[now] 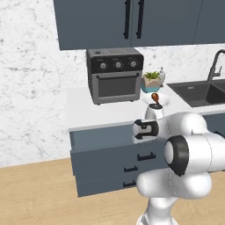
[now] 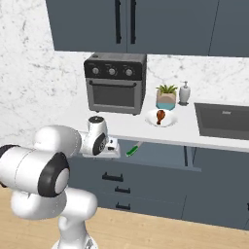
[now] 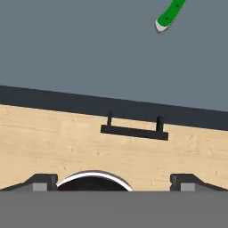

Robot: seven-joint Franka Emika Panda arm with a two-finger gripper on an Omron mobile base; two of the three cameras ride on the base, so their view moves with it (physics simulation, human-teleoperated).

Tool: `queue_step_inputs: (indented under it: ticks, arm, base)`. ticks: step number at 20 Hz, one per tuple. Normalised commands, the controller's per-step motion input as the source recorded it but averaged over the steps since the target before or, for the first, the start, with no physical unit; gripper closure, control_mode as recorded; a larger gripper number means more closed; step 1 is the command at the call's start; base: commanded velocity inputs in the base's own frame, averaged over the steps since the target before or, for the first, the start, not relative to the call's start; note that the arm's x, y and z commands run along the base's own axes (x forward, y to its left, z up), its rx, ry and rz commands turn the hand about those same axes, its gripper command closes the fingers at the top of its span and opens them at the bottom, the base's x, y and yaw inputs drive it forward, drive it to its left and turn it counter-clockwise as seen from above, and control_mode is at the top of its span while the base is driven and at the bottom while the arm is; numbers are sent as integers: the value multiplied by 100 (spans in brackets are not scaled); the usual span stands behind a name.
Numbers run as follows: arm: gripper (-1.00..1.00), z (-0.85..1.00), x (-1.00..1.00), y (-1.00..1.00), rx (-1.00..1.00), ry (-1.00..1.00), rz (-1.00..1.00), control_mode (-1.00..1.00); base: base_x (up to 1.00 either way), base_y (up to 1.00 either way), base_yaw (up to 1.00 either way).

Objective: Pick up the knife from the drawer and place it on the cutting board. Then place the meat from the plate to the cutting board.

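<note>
Hovering over the open drawer (image 3: 89,49), gripper (image 3: 114,181) spread wide, holding nothing. Knife (image 3: 171,14) lies on the drawer floor, well beyond the fingertips (image 3: 42,181). Meat (image 2: 160,116) on plate (image 2: 169,121). No legible writing.

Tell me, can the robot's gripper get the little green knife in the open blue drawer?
Probably yes. The slate-blue drawer is pulled open, the green-handled knife lies uncovered on its floor, and the open gripper hovers above the drawer front with nothing between.
</note>
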Motion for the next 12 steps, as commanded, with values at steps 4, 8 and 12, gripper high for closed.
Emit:
queue_step_inputs:
  ticks: [4,8,12]
  arm:
    - [-100,51,100,0,5,4,0,-100]
    - [-100,-6,82,0,1,4,0,-100]
    - [-100,-55,71,0,0,0,0,-100]
  base:
    - [0,0,0]
    - [0,0,0]
    - [0,0,0]
